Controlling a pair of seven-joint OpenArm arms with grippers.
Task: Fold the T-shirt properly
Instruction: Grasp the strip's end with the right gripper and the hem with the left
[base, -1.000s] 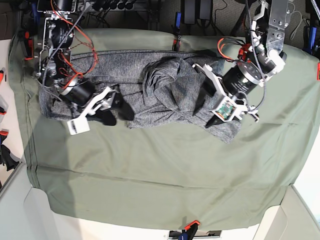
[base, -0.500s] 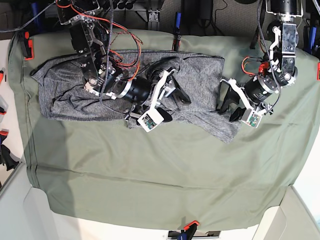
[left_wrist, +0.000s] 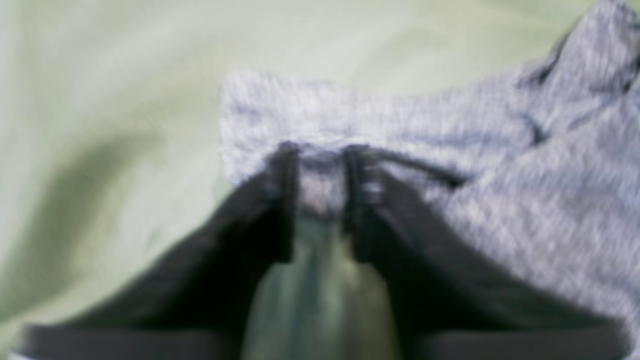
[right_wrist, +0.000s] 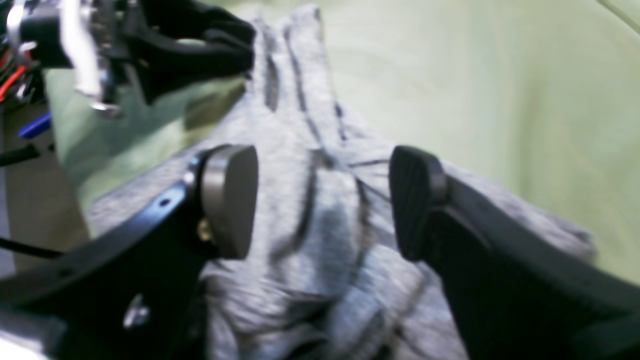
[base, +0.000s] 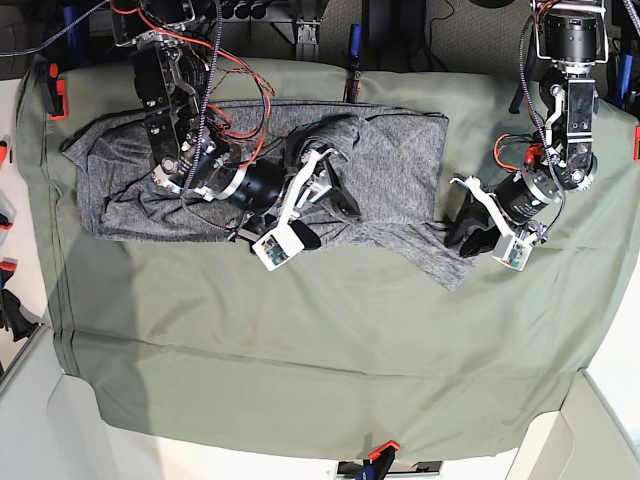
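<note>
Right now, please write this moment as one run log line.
left gripper: closing on T-shirt edge | right gripper: open over the shirt's middle | T-shirt: crumpled, unfolded, on green cloth

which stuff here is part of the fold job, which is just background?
Job:
- T-shirt, grey, crumpled
- left gripper, closing on a T-shirt edge
- right gripper, open above the T-shirt

Background:
- green cloth covering the table
- red clamps on the cloth's edges

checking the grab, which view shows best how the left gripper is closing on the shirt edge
The left wrist view: the left gripper is closing on the T-shirt edge, its fingertips still apart. The base view shows that gripper small at the sleeve corner. The right wrist view shows it only at the blurred top edge.
</note>
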